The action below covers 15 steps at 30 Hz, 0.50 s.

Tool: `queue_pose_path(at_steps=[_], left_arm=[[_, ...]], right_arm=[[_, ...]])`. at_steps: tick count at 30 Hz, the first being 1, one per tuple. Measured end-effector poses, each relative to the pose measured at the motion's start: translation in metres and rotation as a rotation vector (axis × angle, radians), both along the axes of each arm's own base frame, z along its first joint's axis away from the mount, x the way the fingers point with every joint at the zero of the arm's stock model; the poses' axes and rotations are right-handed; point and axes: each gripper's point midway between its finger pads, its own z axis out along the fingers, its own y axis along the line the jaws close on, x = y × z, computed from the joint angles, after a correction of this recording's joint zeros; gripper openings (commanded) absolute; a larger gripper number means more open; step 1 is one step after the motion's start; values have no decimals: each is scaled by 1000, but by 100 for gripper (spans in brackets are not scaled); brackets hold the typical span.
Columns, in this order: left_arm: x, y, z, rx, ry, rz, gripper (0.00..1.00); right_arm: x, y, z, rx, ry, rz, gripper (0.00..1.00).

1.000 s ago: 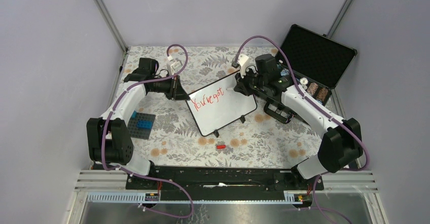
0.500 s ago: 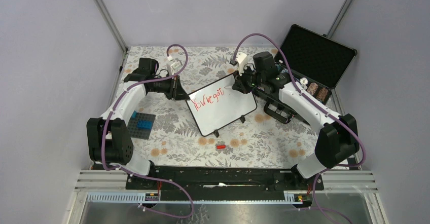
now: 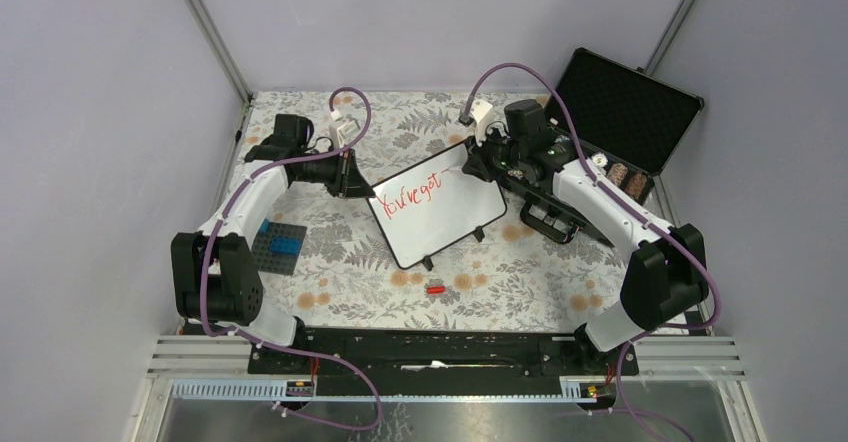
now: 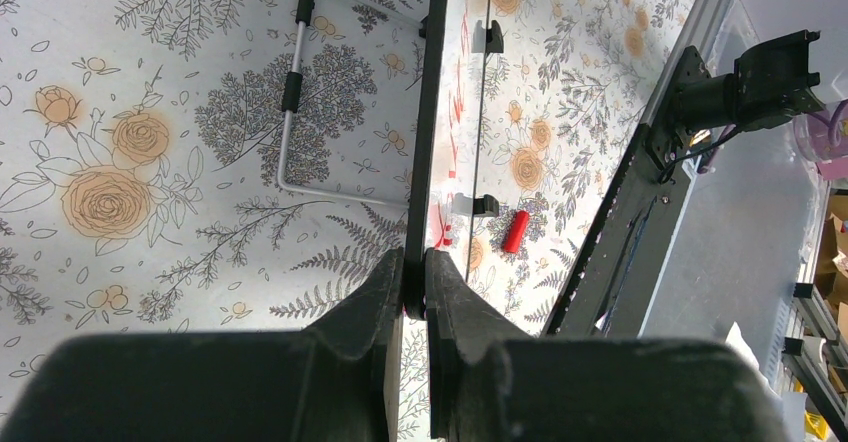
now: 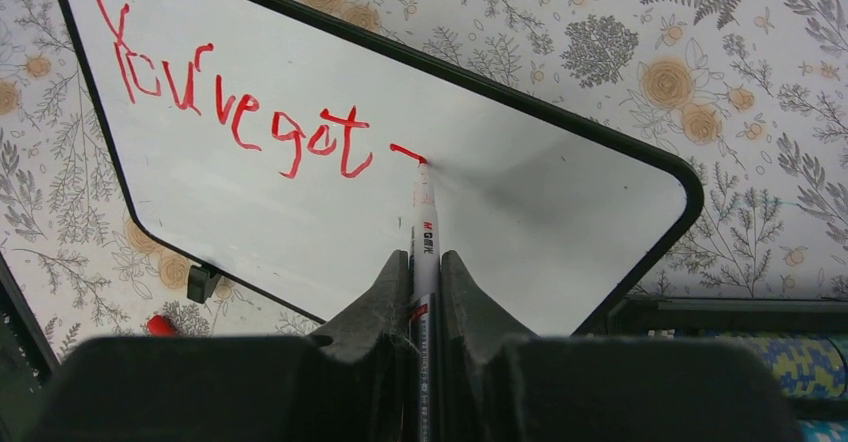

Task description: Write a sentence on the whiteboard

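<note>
Bases of both arms sit at the near edge of the floral tabletop [image 3: 340, 292]. Just beyond them, near the middle, lies a small red cap [image 3: 435, 289], apart from everything else. To the left, beside the left arm's elbow, is a dark baseplate with blue bricks [image 3: 278, 245]. Further in, at the centre, is the whiteboard [image 3: 445, 217], turned at a slant so that one corner points toward the near edge, its black feet showing along the lower rim. The left wrist view shows the board edge-on, with a bent wire stand [image 4: 290, 92] on its back side resting on the cloth. The left jaws are closed narrowly on the board's black rim at its left corner, one finger on each face. Across the upper part of the white surface runs the sentence [image 5: 240, 112] in red, reading "You've got" so far, followed by a short red dash. The right jaws are clamped on a marker [image 5: 424, 232] that points away from the wrist, its tip touching the board at the right end of that dash. At the far right corner stands a black hinged case [image 3: 625, 112] with its lid open; its contents are too small to tell.
</note>
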Motion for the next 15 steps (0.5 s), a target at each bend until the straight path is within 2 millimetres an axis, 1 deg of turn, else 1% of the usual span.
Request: queue_pose_path(at_steps=[5, 9, 15], left_arm=[[0, 0, 0, 0, 0, 0, 0], [0, 0, 0, 0, 1, 0, 0], [0, 0, 0, 0, 2, -1, 0]], right_arm=[[5, -8, 1, -2, -5, -18, 0], [4, -7, 2, 1, -7, -11, 0], [-1, -4, 9, 25, -12, 15, 0]])
